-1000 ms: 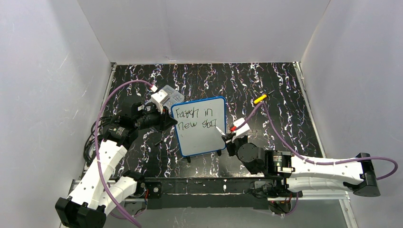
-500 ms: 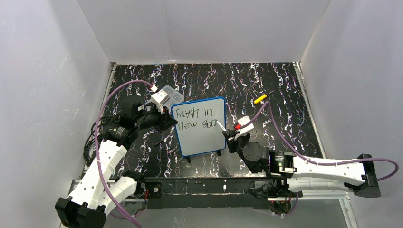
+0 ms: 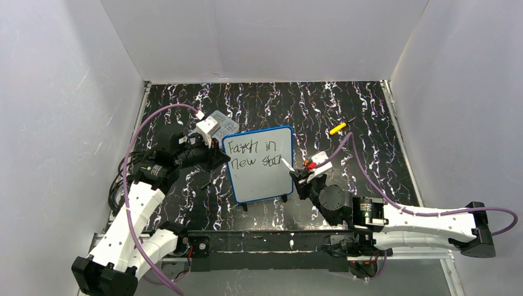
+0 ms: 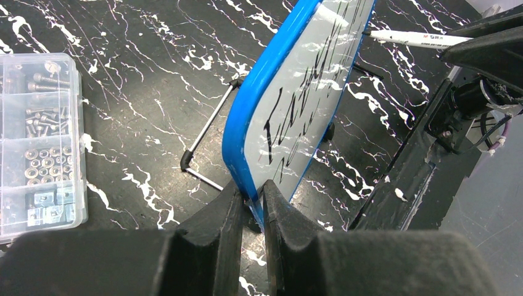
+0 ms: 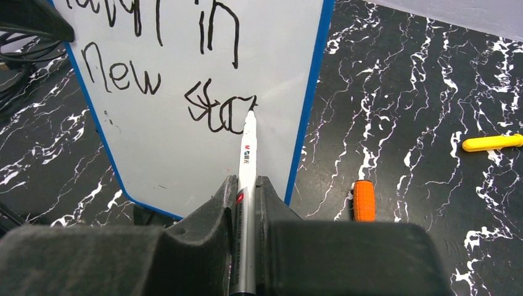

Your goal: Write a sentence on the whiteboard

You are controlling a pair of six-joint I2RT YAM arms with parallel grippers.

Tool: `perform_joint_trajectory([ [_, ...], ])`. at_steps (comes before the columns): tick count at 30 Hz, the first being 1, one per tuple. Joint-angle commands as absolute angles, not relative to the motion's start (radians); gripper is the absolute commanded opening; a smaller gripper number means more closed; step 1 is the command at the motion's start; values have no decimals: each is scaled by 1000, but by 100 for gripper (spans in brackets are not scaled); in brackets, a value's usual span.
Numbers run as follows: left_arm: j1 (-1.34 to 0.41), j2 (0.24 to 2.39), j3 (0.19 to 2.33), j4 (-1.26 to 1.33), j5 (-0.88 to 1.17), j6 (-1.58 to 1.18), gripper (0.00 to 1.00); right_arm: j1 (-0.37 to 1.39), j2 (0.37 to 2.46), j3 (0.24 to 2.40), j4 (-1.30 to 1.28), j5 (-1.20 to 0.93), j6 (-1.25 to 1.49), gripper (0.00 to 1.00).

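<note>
Right gripper clamped on the marker, long axis straight ahead. The tip touches the whiteboard at the end of the second line of the sentence (last letter unclear). Little white remains toward the board's right frame; plenty below that line. Left gripper pinches the board's left frame, propping it tilted. I'd expect the next stroke to fall to the right arm.

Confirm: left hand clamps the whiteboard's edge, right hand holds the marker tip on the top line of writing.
Not the top line: the right wrist view shows the marker tip on the bottom line of the sentence. The left hand does clamp the edge of the whiteboard, and the right hand holds the marker.
</note>
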State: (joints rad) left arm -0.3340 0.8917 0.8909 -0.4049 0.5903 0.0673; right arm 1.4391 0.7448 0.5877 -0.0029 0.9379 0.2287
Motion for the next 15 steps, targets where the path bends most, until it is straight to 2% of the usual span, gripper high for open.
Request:
perform_joint_trajectory([
  [1, -344, 915, 868, -477, 593, 86, 0, 1434, 744, 589, 34, 928, 222, 1],
  [9, -344, 921, 869, -477, 595, 87, 0, 1434, 813, 625, -70, 1014, 286, 1],
  [15, -345, 919, 870, -477, 594, 87, 0, 1434, 778, 629, -97, 1076, 307, 1],
])
